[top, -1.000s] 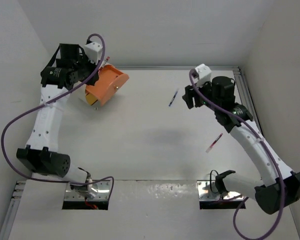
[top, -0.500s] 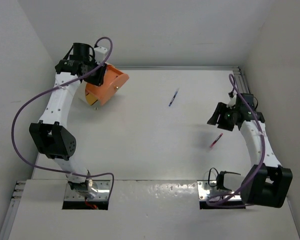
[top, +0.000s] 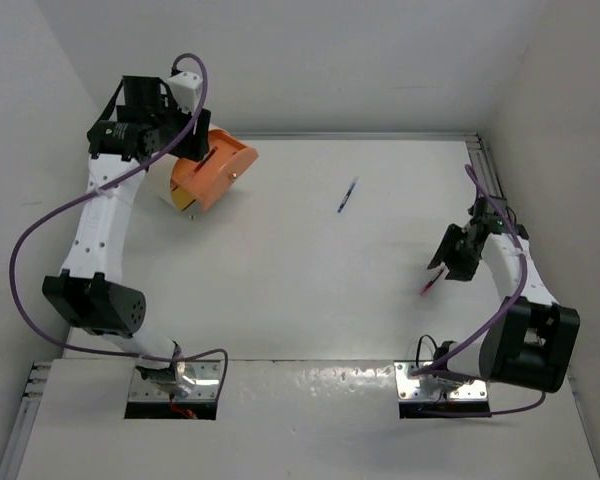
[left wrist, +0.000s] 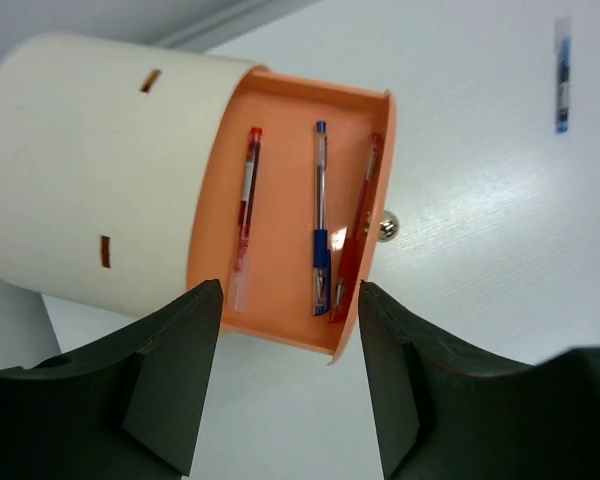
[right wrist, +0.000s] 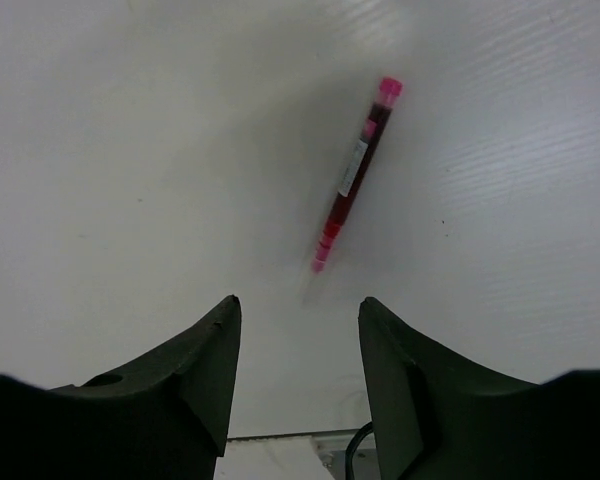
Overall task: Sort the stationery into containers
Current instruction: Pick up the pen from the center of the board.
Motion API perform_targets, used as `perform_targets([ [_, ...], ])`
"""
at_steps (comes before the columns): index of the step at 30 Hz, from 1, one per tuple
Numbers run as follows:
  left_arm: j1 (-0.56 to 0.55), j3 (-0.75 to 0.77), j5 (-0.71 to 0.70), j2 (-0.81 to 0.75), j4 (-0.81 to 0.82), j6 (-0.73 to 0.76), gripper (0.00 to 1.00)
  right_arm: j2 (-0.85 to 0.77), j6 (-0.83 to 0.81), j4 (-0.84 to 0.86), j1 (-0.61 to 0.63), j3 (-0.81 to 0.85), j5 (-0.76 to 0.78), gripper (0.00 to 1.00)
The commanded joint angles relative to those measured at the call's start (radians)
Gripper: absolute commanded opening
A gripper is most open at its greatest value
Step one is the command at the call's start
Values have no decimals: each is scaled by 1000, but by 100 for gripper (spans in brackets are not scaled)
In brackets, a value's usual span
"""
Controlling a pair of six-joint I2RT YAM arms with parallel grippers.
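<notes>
The container (top: pixel 218 172), a cream-white bucket (left wrist: pixel 90 170) with an orange inside, lies tipped at the far left. Its mouth faces my left wrist camera. Three pens rest inside it: a red pen (left wrist: pixel 245 215), a blue pen (left wrist: pixel 321 230) and a second red pen (left wrist: pixel 358 225). My left gripper (top: pixel 198 152) (left wrist: pixel 290 295) hovers just before the mouth, open and empty. Another blue pen (top: pixel 348 195) (left wrist: pixel 562 75) lies on the table at mid-back. A red pen (top: pixel 430 283) (right wrist: pixel 355 180) lies at the right. My right gripper (top: pixel 444 264) (right wrist: pixel 298 305) hangs open just above it, jaws short of its tip.
A small metal knob (left wrist: pixel 387 228) is fixed to the bucket's orange outer side near the rim. White walls close in the table on the left, back and right. A metal rail (top: pixel 485 165) runs along the right edge, close to my right arm.
My left gripper has opened and let a red pen go into the bucket. My right arm has swung back toward the near right and come down over the red pen, jaws a little narrower.
</notes>
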Motion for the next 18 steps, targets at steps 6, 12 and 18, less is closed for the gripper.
perform_targets([
  [6,-9,-93,24,-193,68,5,64,134,35,74,26,-56,85,43],
  [12,-3,-177,18,-257,86,9,65,262,37,134,55,-36,100,31],
  [18,3,-187,7,-274,74,11,65,362,20,163,84,7,125,30],
])
